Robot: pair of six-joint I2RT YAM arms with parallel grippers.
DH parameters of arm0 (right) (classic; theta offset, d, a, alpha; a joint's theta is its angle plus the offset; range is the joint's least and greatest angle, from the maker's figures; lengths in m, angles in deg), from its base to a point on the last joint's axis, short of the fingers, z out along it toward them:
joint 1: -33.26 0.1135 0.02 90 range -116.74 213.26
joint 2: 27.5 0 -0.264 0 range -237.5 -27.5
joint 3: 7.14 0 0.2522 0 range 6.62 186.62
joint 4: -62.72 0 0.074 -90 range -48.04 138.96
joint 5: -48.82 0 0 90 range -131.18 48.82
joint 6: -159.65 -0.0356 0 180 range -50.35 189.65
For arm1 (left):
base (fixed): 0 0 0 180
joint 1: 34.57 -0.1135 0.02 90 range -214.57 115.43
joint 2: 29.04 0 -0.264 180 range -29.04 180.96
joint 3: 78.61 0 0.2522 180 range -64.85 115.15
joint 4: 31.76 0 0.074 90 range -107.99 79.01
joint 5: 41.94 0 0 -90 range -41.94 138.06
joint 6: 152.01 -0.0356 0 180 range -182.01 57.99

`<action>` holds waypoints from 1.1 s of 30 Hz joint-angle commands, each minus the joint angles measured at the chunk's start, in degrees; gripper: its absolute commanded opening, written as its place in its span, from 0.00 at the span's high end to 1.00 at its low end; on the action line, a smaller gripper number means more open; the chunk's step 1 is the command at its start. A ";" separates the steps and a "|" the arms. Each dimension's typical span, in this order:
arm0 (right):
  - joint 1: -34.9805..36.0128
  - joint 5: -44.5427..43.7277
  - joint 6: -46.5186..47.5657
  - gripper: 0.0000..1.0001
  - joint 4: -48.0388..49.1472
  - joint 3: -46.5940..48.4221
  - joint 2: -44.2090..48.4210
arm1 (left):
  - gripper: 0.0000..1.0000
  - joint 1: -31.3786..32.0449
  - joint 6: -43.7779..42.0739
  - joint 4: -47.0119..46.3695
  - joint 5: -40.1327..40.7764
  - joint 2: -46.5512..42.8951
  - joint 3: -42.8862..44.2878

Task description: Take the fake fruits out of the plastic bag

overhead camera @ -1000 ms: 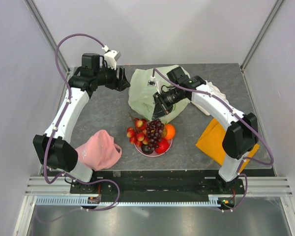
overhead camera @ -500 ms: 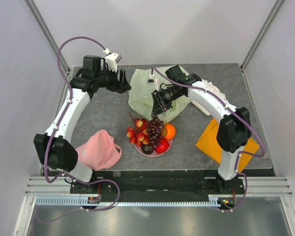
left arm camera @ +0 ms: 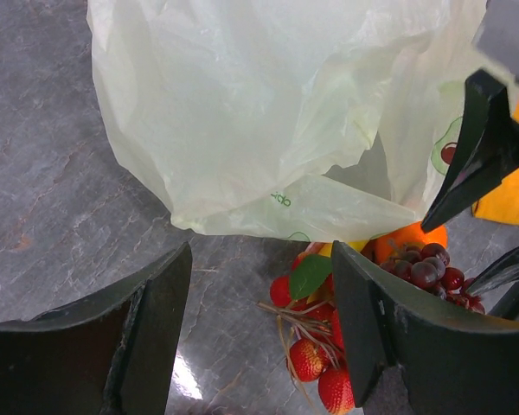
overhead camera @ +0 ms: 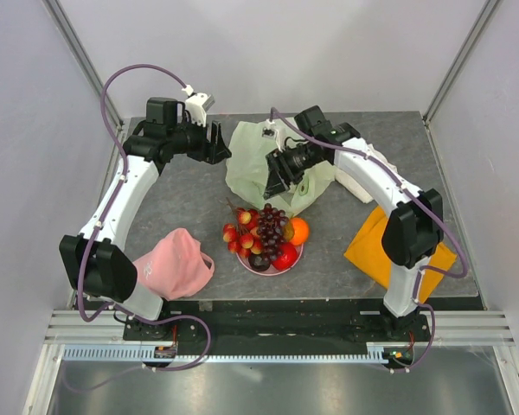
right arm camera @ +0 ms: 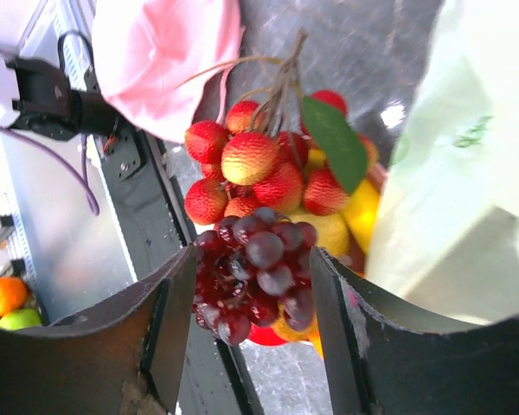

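The plastic bag (overhead camera: 261, 164) lies crumpled at the table's middle back, pale yellow-green (left arm camera: 268, 112). In front of it the fake fruits are heaped on a pink plate (overhead camera: 245, 263): grape bunch (overhead camera: 271, 226), orange (overhead camera: 299, 231), red apple (overhead camera: 285, 256), berry cluster (overhead camera: 240, 233). My right gripper (overhead camera: 275, 181) hangs open over the bag's near edge, above the heap. The grape bunch (right arm camera: 259, 277) shows between its jaws but lies below on the pile, not gripped. At the bag's left, my left gripper (overhead camera: 218, 143) is open and empty, facing the bag and the berry cluster (left arm camera: 316, 346).
A pink cap (overhead camera: 177, 262) lies at the front left. An orange cloth (overhead camera: 382, 246) sits at the front right, and a white cloth (overhead camera: 379, 162) lies behind the right arm. The table's back edge runs just behind the bag.
My right gripper has opened and let go of the grape bunch, which now rests on the fruit heap. It has drawn back slightly toward the bag. The left arm has barely moved.
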 commanded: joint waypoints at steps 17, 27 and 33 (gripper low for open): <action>-8.36 -20.85 35.20 0.53 -16.29 -17.30 17.74 | 0.06 -0.96 -6.24 4.38 7.82 -7.56 -1.68; -8.54 -26.83 24.48 0.46 4.28 11.15 -11.64 | 0.01 -4.30 -8.35 5.09 10.04 -6.33 -2.82; -12.49 -28.16 17.10 0.36 7.44 28.40 -18.31 | 0.01 -5.00 -6.25 4.39 9.77 -7.56 -5.72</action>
